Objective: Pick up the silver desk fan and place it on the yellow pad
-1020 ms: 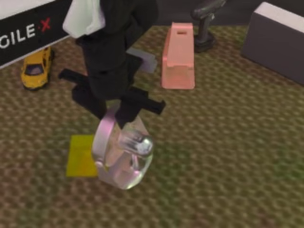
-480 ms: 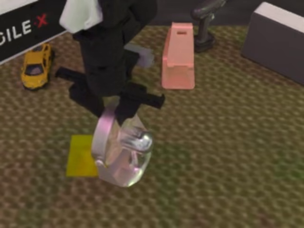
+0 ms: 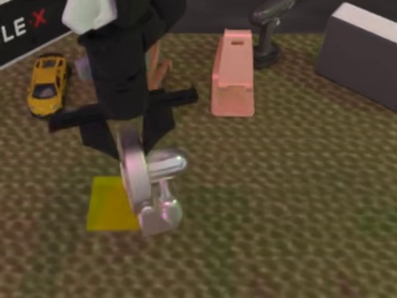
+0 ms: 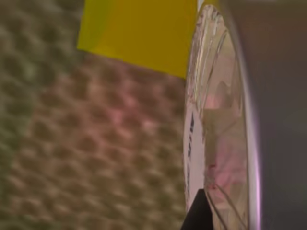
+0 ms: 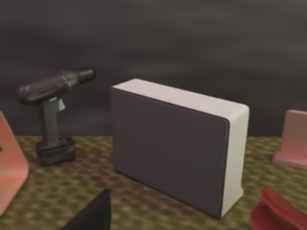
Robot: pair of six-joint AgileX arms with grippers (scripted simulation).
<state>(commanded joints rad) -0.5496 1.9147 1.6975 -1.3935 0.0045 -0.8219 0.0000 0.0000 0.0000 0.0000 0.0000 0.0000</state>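
Since the earlier frames, the left arm has swung toward the table's left and turned the silver desk fan (image 3: 149,186) with it: the round grille, seen nearly face-on before, now shows edge-on, with the motor housing sticking out to the right and the small base at the bottom.

Going left to right in the top view, a yellow toy car (image 3: 46,85) sits near the back left, untouched. The yellow pad (image 3: 105,205) lies in front of it, and the fan's grille now hangs over the pad's right edge, the base just beside its near right corner. The left gripper (image 3: 127,133) sits on top of the grille, its jaws narrow and clamped on the rim. In the left wrist view the grille (image 4: 216,129) fills the right part of the frame beside the pad (image 4: 139,33).

So the carry looks nearly done; I judge a small shift left remains before lowering.

Further right stand a pink block (image 3: 232,74), a drill (image 3: 267,31) and a grey box (image 3: 360,53). The right arm is parked out of the top view; I cannot tell how its jaws stand.
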